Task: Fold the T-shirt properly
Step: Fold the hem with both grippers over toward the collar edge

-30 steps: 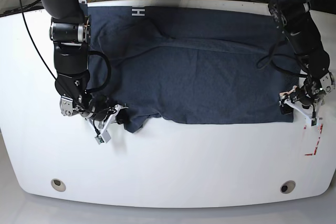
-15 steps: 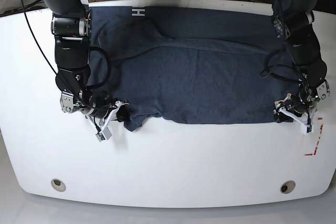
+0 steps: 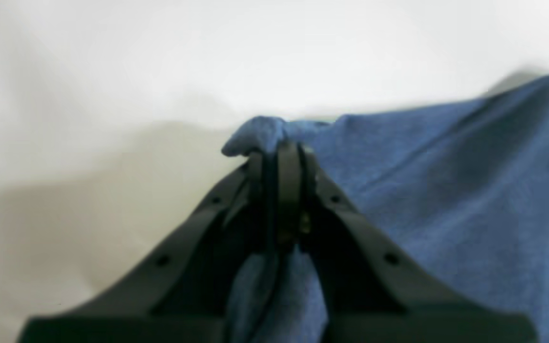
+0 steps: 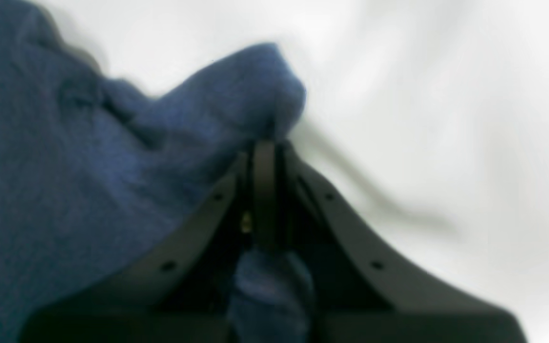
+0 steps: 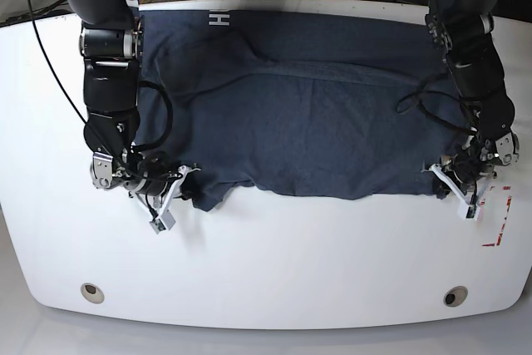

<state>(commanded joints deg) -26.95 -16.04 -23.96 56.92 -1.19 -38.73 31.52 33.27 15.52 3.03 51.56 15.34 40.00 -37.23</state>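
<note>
The dark navy T-shirt (image 5: 307,122) lies spread across the white table (image 5: 274,263), with white lettering at its far left edge. My left gripper (image 5: 445,182), on the right of the base view, is shut on the shirt's near right corner; the left wrist view shows the cloth (image 3: 398,190) pinched at the tips of the left gripper (image 3: 281,150). My right gripper (image 5: 184,191), on the left of the base view, is shut on the near left corner; the right wrist view shows cloth (image 4: 136,157) bunched at the tips of the right gripper (image 4: 265,143).
Red tape marks (image 5: 497,226) sit on the table at the near right. Two round holes (image 5: 91,292) (image 5: 454,296) lie near the front edge. Cables and a carpeted floor lie beyond the table's far edge.
My left arm has drawn slightly inward with its corner. The shirt's near edge has pulled in a little at the right corner.
</note>
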